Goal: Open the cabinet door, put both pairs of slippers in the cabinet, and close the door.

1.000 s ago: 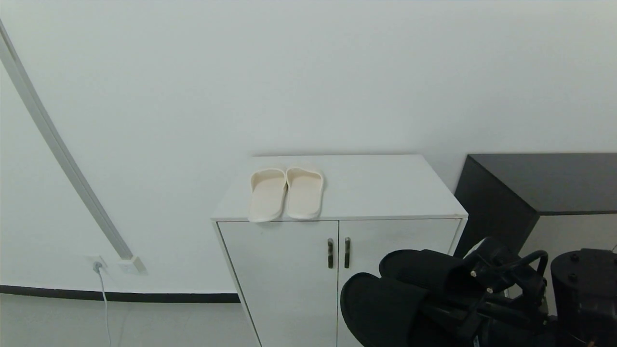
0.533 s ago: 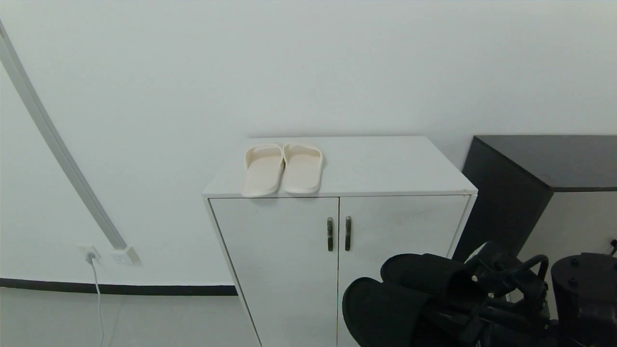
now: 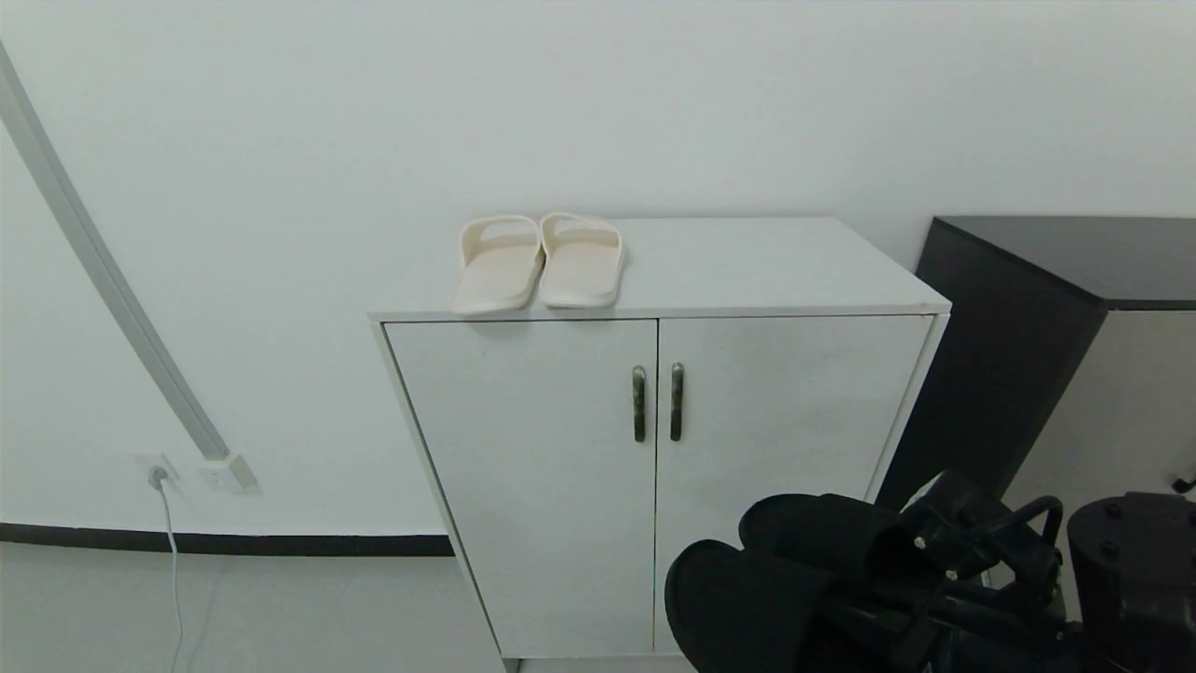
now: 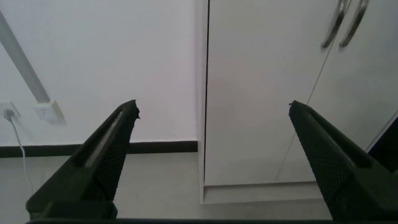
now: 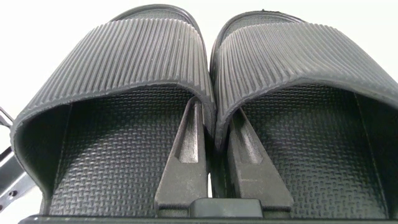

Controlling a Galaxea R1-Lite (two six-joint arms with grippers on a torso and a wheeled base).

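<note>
White cabinet (image 3: 533,467) closed; right pincer (image 5: 214,124) pinching black slippers (image 5: 143,68) together, left pincer (image 4: 213,109) spread

A plain white wall (image 3: 598,93) fills the far side. On the left, a grey cable duct (image 3: 103,271) slants down it to a small white box (image 3: 227,474), just beside a wall socket (image 3: 154,470) whose grey cord (image 3: 173,570) hangs past the black skirting strip (image 3: 224,543) toward the grey floor (image 3: 234,617). At the right stands a black-topped unit (image 3: 1018,346).

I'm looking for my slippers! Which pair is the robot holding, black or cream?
The black slippers: the right gripper pinches their two touching sides together. The cream slippers lie on top of the cabinet, untouched.
</note>
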